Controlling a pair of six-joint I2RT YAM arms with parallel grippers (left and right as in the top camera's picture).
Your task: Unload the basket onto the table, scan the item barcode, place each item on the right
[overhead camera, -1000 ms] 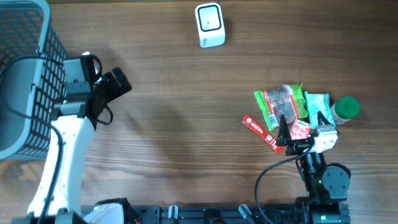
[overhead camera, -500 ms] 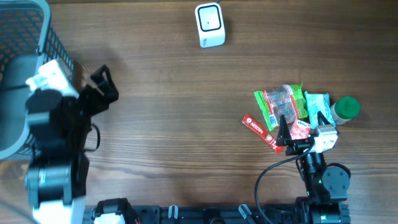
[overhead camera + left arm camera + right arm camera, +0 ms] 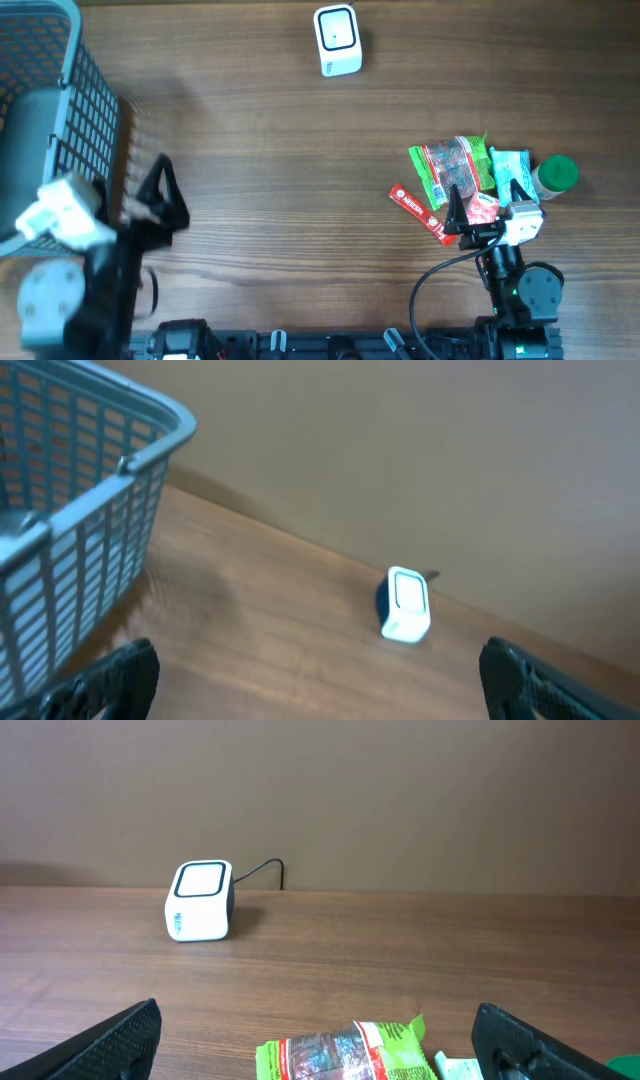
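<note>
A white barcode scanner point(image 3: 337, 40) stands at the table's far edge; it also shows in the left wrist view point(image 3: 405, 604) and the right wrist view point(image 3: 200, 901). The items lie in a pile at the right: a green snack packet point(image 3: 452, 165), a red bar point(image 3: 418, 212), a teal packet point(image 3: 510, 168) and a green-capped bottle point(image 3: 556, 175). My right gripper point(image 3: 487, 197) hangs open over the pile's near side, the green packet point(image 3: 345, 1055) beyond its fingers, nothing held. My left gripper point(image 3: 150, 205) is open and empty at the near left, blurred.
A grey mesh basket point(image 3: 60, 100) fills the far left corner, and its rim point(image 3: 120, 455) is close to my left gripper. A black cable runs from the right gripper's wrist across the near edge. Bare wood lies between the two arms.
My left arm has swung from beside the basket back toward the near left edge, still open. The right arm and the items have not moved.
</note>
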